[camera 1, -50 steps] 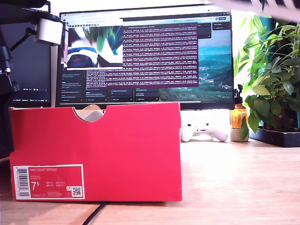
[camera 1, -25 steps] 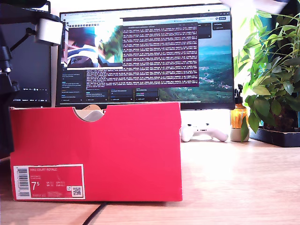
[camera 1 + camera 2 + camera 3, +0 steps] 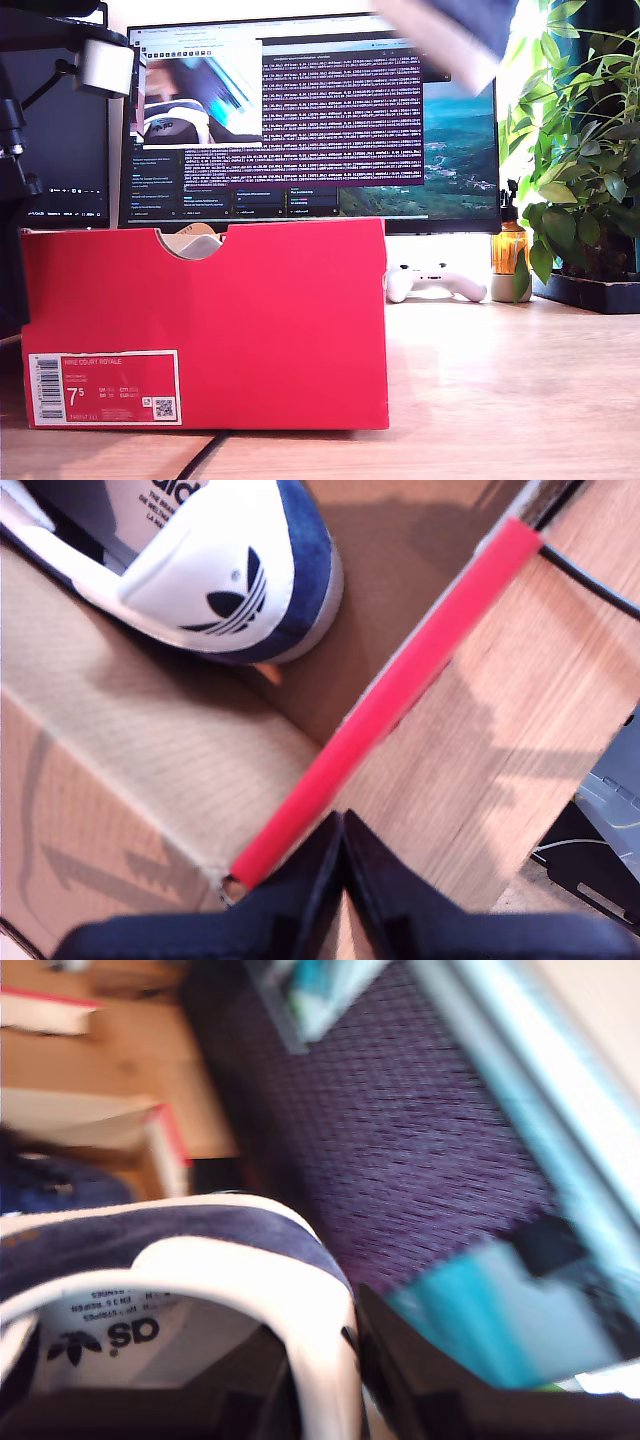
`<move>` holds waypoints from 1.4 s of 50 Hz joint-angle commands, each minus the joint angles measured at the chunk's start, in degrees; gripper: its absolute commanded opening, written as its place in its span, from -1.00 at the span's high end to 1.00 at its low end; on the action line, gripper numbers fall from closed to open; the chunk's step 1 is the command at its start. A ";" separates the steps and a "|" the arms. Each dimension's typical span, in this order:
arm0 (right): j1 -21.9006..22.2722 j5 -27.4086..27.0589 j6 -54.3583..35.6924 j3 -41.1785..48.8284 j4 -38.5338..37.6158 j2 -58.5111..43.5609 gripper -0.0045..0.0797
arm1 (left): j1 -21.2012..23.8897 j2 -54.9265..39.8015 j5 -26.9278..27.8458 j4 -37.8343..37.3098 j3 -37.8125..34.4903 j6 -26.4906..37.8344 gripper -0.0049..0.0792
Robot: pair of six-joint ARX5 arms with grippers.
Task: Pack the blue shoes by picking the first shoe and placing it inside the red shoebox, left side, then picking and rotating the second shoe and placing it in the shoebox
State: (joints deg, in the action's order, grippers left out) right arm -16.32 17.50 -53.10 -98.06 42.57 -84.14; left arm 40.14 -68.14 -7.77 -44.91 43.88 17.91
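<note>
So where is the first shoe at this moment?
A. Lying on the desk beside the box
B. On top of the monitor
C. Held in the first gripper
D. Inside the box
D: the first wrist view shows the shoe lying on the brown inside floor of the box, while my first gripper is shut and holds nothing.

A light wooden desk [image 3: 500, 390] carries a wide monitor [image 3: 310, 120] showing terminal text and a landscape. A leafy plant [image 3: 575, 150] stands at the exterior view's right, beside an amber bottle [image 3: 508, 245] and a white game controller [image 3: 435, 282]. Daylight brightens that side.
</note>
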 commanded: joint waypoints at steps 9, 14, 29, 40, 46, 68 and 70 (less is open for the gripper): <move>-4.79 0.07 -3.28 -1.62 -1.14 -2.58 0.92 | 0.11 -0.90 0.02 0.39 -0.37 0.07 0.93; -6.12 -0.09 -4.81 -1.64 -1.20 -3.50 0.92 | 0.11 -0.90 0.02 0.39 -0.37 0.07 0.93; -8.09 -0.11 -5.44 -1.66 -2.60 -4.85 0.92 | 0.11 -0.90 0.02 0.39 -0.37 0.09 0.93; -9.11 -0.39 -5.25 -1.66 -1.70 -6.51 0.92 | 0.11 -0.90 0.70 1.73 -0.39 -0.42 0.93; -10.71 -2.71 -3.85 -1.70 -3.02 -8.33 0.92 | 0.11 -0.90 1.36 1.68 -0.37 -0.57 0.93; -12.55 -5.92 -0.63 -1.75 -8.74 -13.46 0.92 | 0.11 -0.90 1.55 1.64 -0.37 -0.52 0.93; -12.57 -5.92 -0.52 -1.88 -9.70 -13.46 0.92 | 0.11 -0.90 1.55 1.64 -0.39 -0.50 0.93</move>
State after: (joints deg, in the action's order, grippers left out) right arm -28.53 11.29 -54.89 -98.06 35.83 -98.17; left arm 40.14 -68.14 -6.26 -44.05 43.88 17.72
